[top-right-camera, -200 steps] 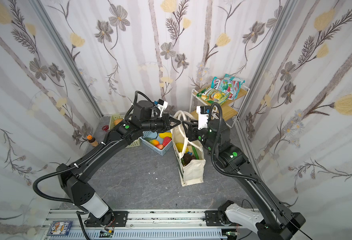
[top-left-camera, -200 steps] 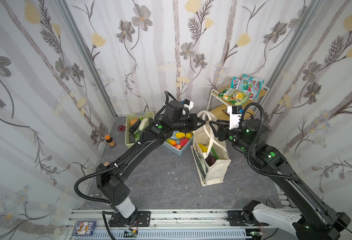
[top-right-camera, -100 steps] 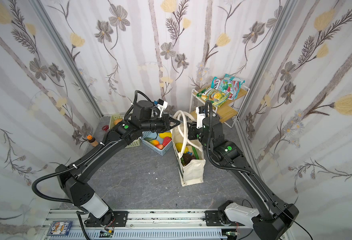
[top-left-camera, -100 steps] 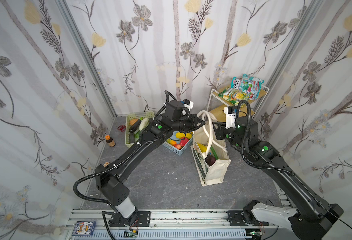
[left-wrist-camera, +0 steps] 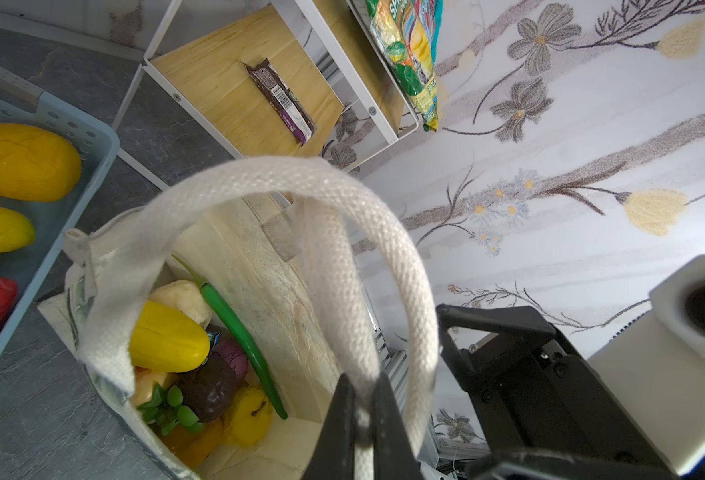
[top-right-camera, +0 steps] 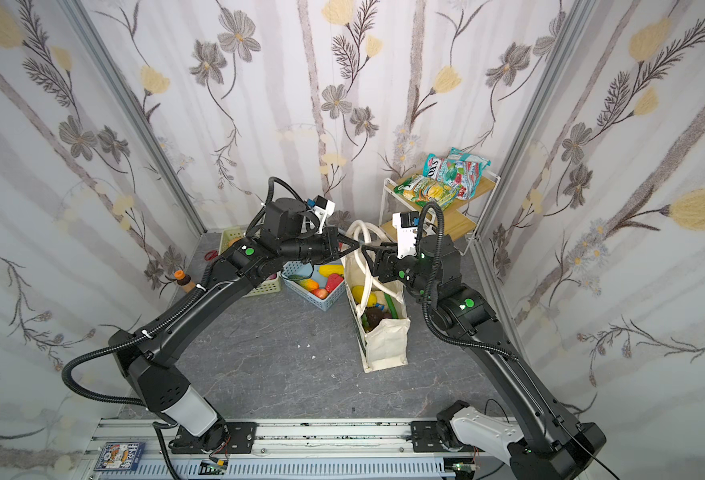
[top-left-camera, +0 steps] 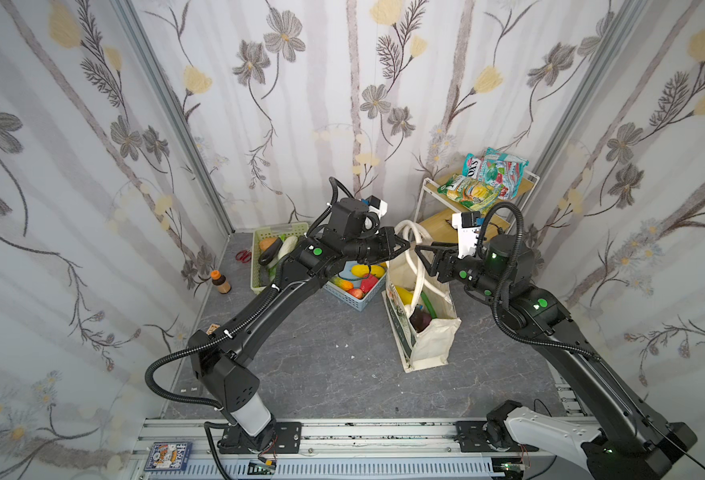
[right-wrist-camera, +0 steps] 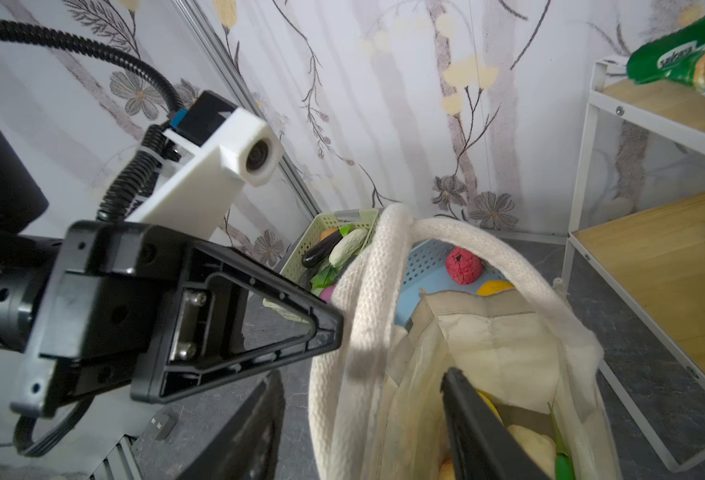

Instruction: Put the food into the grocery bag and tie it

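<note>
The cream grocery bag stands upright on the grey floor with its mouth open. Inside lies food: a yellow fruit, a green pepper and a purple piece. Its long handles rise in loops above the mouth. My left gripper is shut on one handle strand. My right gripper faces it from the right, open. The handle strands pass between its fingers without being pinched.
A blue basket with more toy fruit stands just left of the bag, and a green basket of vegetables lies beyond it. A white shelf with snack bags is behind the bag, with a candy bar on its lower board. A small bottle stands by the left wall.
My right arm drew back a little from the handles and then swung in close again, and its jaws now stand wider. My left gripper kept its hold on the handle in the same place.
</note>
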{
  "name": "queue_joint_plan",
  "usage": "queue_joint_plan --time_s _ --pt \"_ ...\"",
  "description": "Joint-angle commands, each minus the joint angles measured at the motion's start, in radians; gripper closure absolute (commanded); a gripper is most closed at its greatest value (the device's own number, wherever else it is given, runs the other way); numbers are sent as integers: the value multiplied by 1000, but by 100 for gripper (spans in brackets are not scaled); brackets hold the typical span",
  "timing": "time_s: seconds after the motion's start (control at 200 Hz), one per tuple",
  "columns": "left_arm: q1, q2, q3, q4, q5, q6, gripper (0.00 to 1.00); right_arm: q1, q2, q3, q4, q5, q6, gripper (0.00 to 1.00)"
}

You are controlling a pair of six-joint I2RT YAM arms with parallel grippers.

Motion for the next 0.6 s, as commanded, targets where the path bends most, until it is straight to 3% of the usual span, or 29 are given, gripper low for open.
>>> queue_joint_plan --time_s 0.0,0.145,0.275,0.455,0.595 --pt "-1 4 17 12 0 17 100 1 37 1 38 19 21 41" --pt "-3 -3 15 -6 -21 33 100 -2 47 -21 45 68 41 67" --pt "-3 -12 10 -13 -38 45 100 -42 9 -76 30 112 94 74" --pt "-3 -11 11 -7 -24 51 100 -71 6 -80 -35 112 114 61" --pt "-4 -11 2 -10 -29 53 100 -70 25 10 -144 77 80 53"
